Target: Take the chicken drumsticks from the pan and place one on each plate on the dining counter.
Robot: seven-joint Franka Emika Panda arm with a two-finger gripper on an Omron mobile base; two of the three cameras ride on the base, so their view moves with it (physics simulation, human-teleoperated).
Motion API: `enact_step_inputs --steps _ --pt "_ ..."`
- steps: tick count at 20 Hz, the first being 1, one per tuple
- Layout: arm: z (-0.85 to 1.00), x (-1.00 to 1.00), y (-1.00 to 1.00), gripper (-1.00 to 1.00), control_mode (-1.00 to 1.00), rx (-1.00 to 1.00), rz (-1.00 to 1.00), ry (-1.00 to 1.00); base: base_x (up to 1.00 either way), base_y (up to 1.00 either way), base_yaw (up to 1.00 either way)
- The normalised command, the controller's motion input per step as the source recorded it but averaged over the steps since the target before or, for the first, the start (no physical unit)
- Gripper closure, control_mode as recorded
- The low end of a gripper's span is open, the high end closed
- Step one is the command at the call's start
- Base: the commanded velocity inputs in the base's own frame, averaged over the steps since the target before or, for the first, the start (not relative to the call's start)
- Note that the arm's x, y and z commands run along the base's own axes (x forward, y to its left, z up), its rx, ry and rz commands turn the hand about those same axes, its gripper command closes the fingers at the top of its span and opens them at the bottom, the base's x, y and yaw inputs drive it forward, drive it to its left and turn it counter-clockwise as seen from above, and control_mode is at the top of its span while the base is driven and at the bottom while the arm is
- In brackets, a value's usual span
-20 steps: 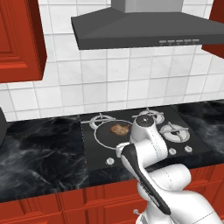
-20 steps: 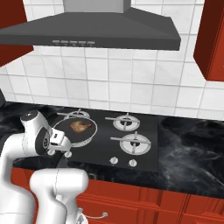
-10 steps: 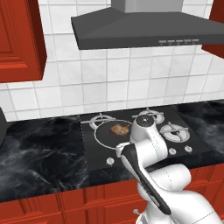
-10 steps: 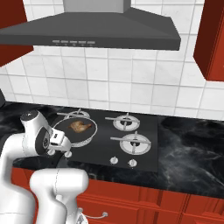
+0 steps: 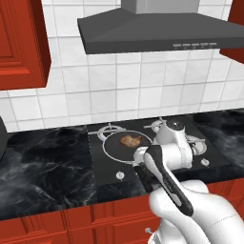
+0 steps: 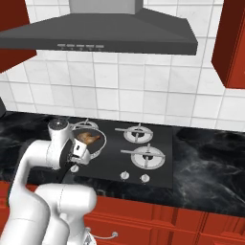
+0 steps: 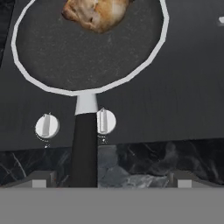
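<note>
My gripper point(image 7: 109, 181) stands released, fingers spread wide and grasping nothing, poised over the pan's black handle point(image 7: 84, 148). The pan point(image 7: 52, 57) sits on the front left burner of the black stovetop point(image 5: 157, 157). The chicken drumsticks point(image 7: 97, 13) lie inside it toward the far rim, golden-brown, touching each other

The pan point(image 7: 87, 57) looks like dark, grainy, matt metal with a shiny silver rim and a smooth black handle. The chicken drumsticks point(image 7: 97, 13) inside it look golden and glossy. Around the stovetop, the surface point(image 5: 43, 167) is polished black marble with white veins.
</note>
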Motion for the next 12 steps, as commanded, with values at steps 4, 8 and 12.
enact_step_inputs --steps 4,8,12 --pt "0.3 0.55 -0.32 -1.0 -1.0 0.21 -0.06 0.05 0.0 0.0 0.0" --pt "0.27 0.57 -0.3 -1.0 -1.0 0.21 -0.12 0.17 0.0 0.0 0.0" --pt "0.1 0.67 -0.17 -1.0 -1.0 0.11 -0.19 0.16 0.0 0.0 0.0"
